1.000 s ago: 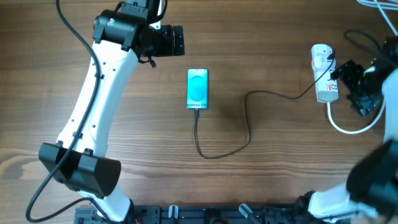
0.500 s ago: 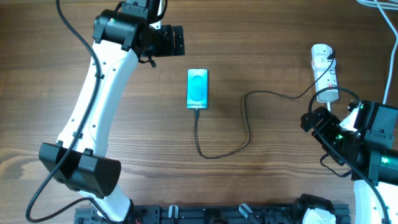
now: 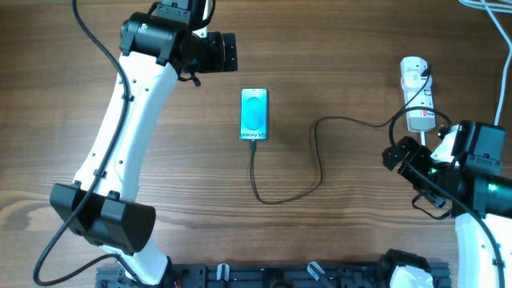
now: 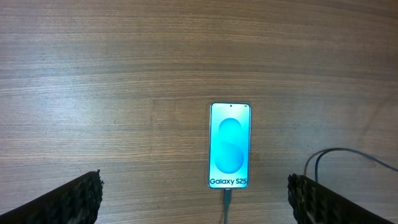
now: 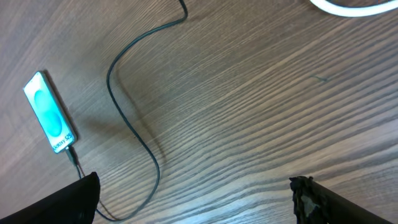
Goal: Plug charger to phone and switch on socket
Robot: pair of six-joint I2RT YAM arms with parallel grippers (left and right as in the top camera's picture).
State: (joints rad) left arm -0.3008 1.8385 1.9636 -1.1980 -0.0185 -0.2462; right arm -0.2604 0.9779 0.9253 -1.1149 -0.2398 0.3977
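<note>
The phone (image 3: 254, 114) lies flat mid-table with its cyan screen lit. It also shows in the left wrist view (image 4: 230, 145) and the right wrist view (image 5: 50, 113). The charger's thin black cable (image 3: 318, 164) runs from the phone's near end in a loop to the white socket strip (image 3: 418, 94) at the right. Its tip sits in the phone's port (image 4: 227, 198). My left gripper (image 3: 230, 53) is open and empty, held above the table behind and left of the phone. My right gripper (image 3: 410, 178) is open and empty, in front of the socket, apart from it.
The socket's thick white cord (image 3: 432, 156) curves from the strip toward my right arm. It also shows in the right wrist view (image 5: 348, 7). The same white cord (image 3: 498, 28) runs on to the back right corner. A black rail (image 3: 272, 276) lines the front edge.
My right arm has drawn back from the socket toward the front of the table, its gripper now below the strip. Left arm, phone and cable have not moved.
</note>
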